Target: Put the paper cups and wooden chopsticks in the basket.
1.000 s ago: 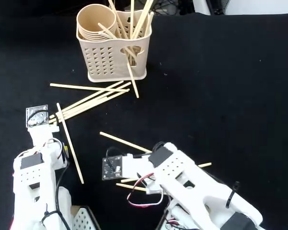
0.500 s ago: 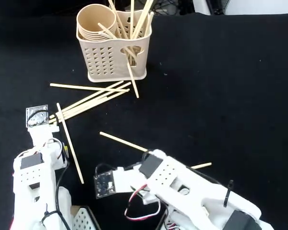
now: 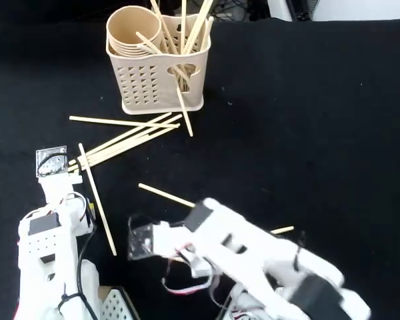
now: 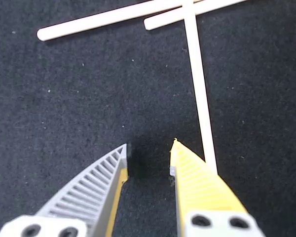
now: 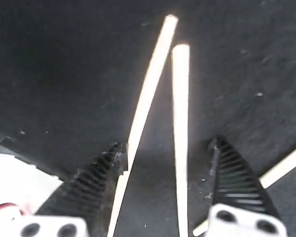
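1. The right gripper [image 5: 166, 148] is spread wide, straddling two loose wooden chopsticks [image 5: 180, 108] on the black table [image 3: 307, 120].
2. The left gripper [image 4: 149, 147] is parted and empty, just beside another chopstick [image 4: 200, 94].
3. Stacked paper cups [image 3: 129, 33] sit in the basket [image 3: 147, 87].

Probably a lab: black-clothed robot table [image 3: 320, 100].
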You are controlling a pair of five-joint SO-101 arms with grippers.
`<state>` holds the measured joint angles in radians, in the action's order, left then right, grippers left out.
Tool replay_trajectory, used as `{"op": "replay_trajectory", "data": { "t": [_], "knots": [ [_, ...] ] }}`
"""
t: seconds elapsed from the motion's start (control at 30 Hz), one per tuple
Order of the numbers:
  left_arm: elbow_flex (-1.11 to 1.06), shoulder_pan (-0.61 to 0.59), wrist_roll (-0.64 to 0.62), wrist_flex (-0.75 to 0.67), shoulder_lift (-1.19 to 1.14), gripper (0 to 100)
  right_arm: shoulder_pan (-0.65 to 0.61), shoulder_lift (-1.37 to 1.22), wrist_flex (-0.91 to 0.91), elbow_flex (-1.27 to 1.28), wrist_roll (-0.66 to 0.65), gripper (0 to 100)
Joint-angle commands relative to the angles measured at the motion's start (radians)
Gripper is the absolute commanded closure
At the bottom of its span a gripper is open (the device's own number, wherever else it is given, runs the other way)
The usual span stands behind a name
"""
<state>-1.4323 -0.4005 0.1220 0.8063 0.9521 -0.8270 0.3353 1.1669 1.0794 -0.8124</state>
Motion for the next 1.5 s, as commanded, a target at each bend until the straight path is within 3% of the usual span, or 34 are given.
{"op": "replay_trajectory", "data": {
  "t": [0.0,0.13,0.37,0.87,1.0,1.13,1.2,1.47],
  "knots": [
    [0.004,0.008,0.006,-0.017,0.018,84,0.037,-0.171,0.02,-0.087,-0.014,71.9],
    [0.004,0.008,0.006,-0.017,0.018,84,0.037,-0.147,-0.002,-0.091,-0.009,73.5],
    [0.004,0.008,0.006,-0.017,0.018,84,0.043,-0.105,-0.012,-0.076,-0.008,98.1],
    [0.004,0.008,0.006,-0.017,0.018,84,0.114,0.117,0.048,-0.13,-0.006,98.6],
    [0.004,0.008,0.006,-0.017,0.018,84,0.098,0.269,0.081,-0.05,-0.008,95.1],
    [0.004,0.008,0.006,-0.017,0.018,84,0.091,0.32,0.074,0.041,-0.009,73.2],
    [0.004,0.008,0.006,-0.017,0.018,84,0.077,0.321,0.077,0.054,-0.014,66.8],
    [0.005,0.008,0.006,-0.017,0.018,84,-0.13,0.321,0.147,0.062,-0.008,69.8]
  ]
}}
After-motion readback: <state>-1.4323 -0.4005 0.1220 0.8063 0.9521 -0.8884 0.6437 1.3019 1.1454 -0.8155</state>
